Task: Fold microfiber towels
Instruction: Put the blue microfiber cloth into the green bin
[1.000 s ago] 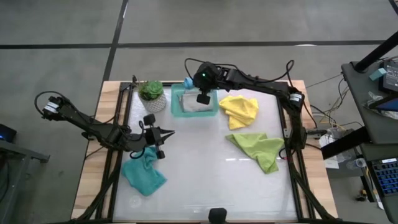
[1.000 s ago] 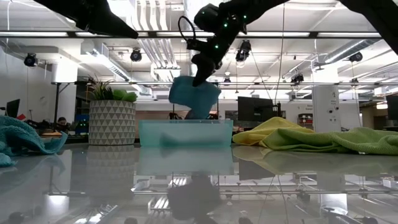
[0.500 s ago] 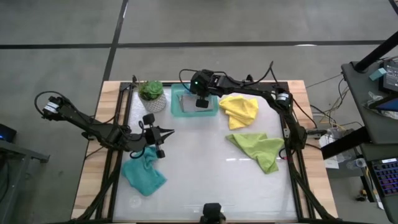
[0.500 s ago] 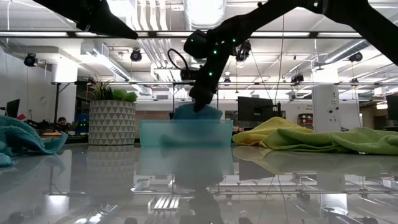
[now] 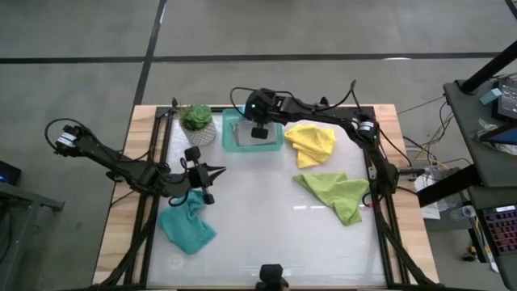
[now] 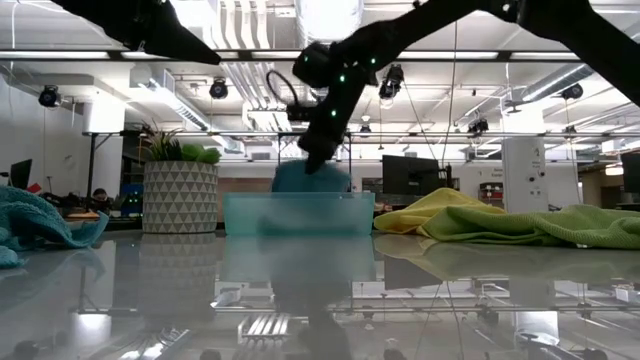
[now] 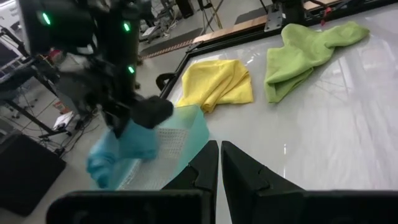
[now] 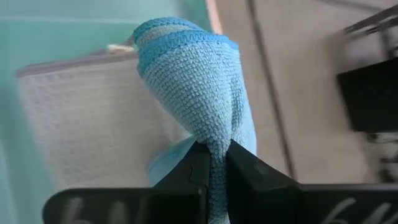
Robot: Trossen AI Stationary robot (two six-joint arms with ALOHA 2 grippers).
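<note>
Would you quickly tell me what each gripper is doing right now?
Left gripper: shut, holding nothing.
Right gripper: shut on the blue towel, over the teal tray.

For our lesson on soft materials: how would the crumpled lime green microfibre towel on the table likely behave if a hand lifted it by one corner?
The lime green microfibre towel would probably droop, since it already lies in loose folds. It looks light: thin cloth, nothing resting on it. It would likely drag rather than roll if pushed across the glossy white tabletop.
</note>
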